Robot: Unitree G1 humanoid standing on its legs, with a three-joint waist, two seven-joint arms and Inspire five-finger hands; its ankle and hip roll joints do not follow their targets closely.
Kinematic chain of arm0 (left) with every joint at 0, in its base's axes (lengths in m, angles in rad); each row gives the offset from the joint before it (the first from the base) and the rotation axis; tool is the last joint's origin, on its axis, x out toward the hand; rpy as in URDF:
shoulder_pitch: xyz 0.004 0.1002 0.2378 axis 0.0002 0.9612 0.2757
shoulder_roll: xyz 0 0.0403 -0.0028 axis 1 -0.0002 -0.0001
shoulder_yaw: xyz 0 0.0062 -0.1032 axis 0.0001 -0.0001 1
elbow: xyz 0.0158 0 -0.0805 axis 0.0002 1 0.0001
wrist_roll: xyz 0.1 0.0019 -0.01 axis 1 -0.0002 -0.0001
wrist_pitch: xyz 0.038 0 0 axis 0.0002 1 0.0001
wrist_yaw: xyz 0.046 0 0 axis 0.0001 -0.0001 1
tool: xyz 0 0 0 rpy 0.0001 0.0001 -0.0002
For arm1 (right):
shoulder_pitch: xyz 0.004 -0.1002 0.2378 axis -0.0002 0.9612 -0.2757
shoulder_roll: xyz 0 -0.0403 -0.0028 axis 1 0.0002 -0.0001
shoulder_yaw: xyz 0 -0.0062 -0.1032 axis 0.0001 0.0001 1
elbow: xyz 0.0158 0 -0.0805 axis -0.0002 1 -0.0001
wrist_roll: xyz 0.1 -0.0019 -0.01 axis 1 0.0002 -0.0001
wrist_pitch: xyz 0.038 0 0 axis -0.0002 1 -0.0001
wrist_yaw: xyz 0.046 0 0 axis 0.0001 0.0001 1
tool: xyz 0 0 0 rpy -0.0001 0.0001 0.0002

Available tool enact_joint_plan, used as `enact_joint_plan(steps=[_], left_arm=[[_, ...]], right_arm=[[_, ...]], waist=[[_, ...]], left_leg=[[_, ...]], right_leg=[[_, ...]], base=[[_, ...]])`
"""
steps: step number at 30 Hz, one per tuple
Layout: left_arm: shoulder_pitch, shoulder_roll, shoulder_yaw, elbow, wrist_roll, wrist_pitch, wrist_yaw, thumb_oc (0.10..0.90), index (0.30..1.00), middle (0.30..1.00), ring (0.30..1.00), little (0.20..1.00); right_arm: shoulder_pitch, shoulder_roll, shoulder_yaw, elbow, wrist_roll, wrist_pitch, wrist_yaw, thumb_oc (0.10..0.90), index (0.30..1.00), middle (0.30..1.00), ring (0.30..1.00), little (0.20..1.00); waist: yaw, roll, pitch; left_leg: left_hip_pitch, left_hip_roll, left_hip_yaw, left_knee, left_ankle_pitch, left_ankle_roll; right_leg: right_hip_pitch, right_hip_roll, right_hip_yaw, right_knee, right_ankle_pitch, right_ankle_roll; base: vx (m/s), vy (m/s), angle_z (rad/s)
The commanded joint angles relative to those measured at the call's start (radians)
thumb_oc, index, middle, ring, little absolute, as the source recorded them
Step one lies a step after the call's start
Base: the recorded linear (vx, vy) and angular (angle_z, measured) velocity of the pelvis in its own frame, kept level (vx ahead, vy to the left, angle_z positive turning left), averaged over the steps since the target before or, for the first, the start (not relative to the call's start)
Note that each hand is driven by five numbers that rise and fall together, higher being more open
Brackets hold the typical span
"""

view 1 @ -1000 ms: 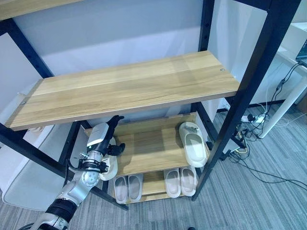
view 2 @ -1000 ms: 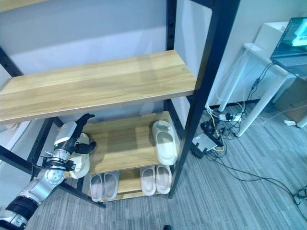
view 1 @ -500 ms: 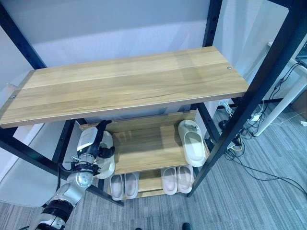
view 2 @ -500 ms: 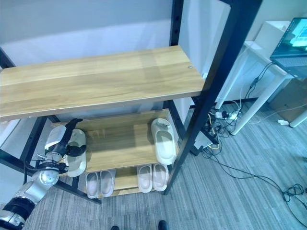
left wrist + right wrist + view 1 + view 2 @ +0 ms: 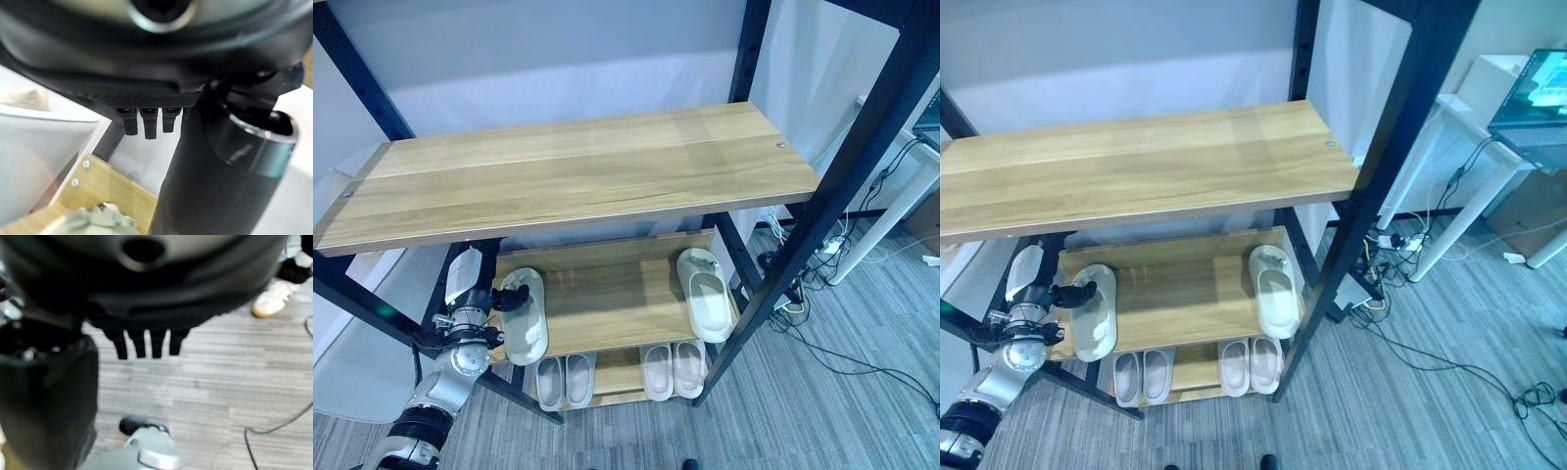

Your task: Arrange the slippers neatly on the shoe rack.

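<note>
- Sitting on the bottom shelf (image 5: 619, 377) nearest the floor are two pairs of slippers: one pair (image 5: 564, 379) to the left, another pair (image 5: 673, 368) to the right.
- Left hand (image 5: 470, 286) is at the left end of the middle shelf (image 5: 607, 304), its thumb over the left slipper (image 5: 525, 314), which lies flat on that shelf; its fingers (image 5: 146, 125) point straight out, relaxed, holding nothing.
- A right slipper (image 5: 704, 294) lies at the right end of the same shelf, well apart from the left one.
- Right hand (image 5: 146, 308) hangs over grey carpet (image 5: 210, 377), fingers straight and empty; a person's shoe (image 5: 274, 297) lies beyond.
- Farther up, the top shelf (image 5: 578, 171) is a bare wooden board.
</note>
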Motion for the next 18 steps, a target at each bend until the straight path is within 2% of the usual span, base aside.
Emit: enact_joint_plan(steps=[1,6,18], left_arm=[[-0.126,0.111,0.054,0.016,0.039,-0.018,0.075,0.8,0.9,0.9,0.9,0.9],[-0.125,0.118,0.036,0.027,0.056,-0.014,0.065,0.8,0.9,0.9,0.9,0.9],[-0.085,0.026,0.076,-0.008,-0.102,-0.05,0.025,0.8,0.9,0.9,0.9,0.9]], right_arm=[[0.001,-0.006,0.003,0.018,0.009,-0.011,-0.009,0.8,0.9,0.9,0.9,0.9],[-0.005,-0.007,0.006,0.022,0.004,-0.01,-0.011,0.8,0.9,0.9,0.9,0.9],[-0.004,0.004,0.009,0.024,-0.003,0.004,-0.013,0.8,0.9,0.9,0.9,0.9]], waist=[[0.011,-0.021,-0.021],[0.013,-0.022,-0.019],[0.011,-0.023,-0.014]], left_leg=[[0.004,-0.066,-0.005,0.005,-0.063,0.014],[0.009,-0.064,-0.005,0.005,-0.065,0.015],[0.012,-0.061,-0.002,0.005,-0.066,0.015]], right_leg=[[0.041,-0.022,-0.017,0.013,-0.091,0.071],[0.044,-0.021,-0.017,0.013,-0.092,0.071],[0.045,-0.02,-0.019,0.013,-0.094,0.069]], base=[[0.0,0.0,0.0],[0.0,0.0,0.0],[0.0,0.0,0.0]])
